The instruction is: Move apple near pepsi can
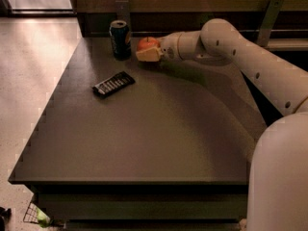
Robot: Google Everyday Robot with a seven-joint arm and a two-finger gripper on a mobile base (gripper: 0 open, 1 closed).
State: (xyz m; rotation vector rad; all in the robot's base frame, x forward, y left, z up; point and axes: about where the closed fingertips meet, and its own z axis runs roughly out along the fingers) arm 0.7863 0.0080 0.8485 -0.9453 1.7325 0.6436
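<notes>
At the table's (154, 143) far left, beyond the flat black bar (113, 83), the pepsi can (120, 39) stands upright. Just to its right, across a narrow gap, is the apple (147, 43), clasped by the gripper (149, 52) closed around it. The arm (226, 44) reaches in from the right, stretched leftward and low over the tabletop.

One dark flat-topped table (144, 143) is carrying three loose things, one of each kind: one round red-orange apple (147, 43), one upright dark blue drink can with a silver top (120, 40), and one flat black rectangular bar with white lettering (113, 83). One cream-white robot arm (231, 47) is reaching in, and its one two-finger gripper (148, 51) is clasping the apple just beside the can, near the table's far edge.
</notes>
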